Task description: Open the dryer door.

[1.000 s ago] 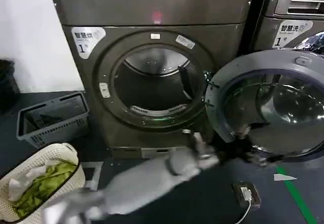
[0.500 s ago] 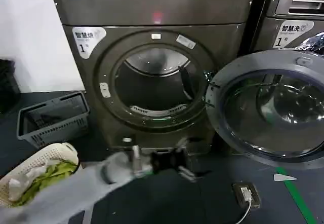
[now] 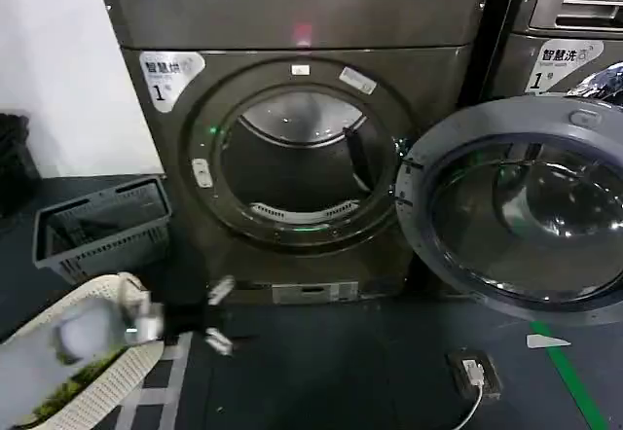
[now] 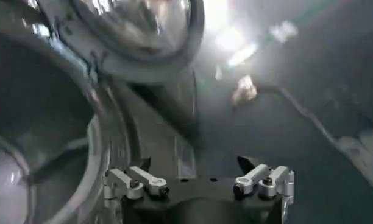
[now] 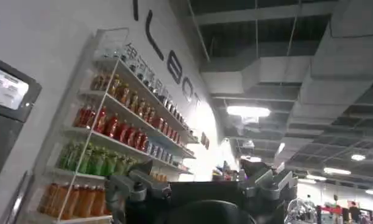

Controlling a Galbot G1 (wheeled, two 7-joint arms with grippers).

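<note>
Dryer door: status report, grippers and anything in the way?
Left gripper open, empty, low beside the laundry basket. Right gripper empty, aimed away toward shelves. Dryer door swung fully open to the right; dryer drum exposed. Nothing obstructing.

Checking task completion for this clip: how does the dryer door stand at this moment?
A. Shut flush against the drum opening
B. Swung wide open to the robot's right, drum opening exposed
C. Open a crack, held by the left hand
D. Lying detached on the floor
B: the dryer door hangs swung out on the robot's right of the dryer, its grey inner face showing, and the left hand is low near the floor, apart from it.
</note>
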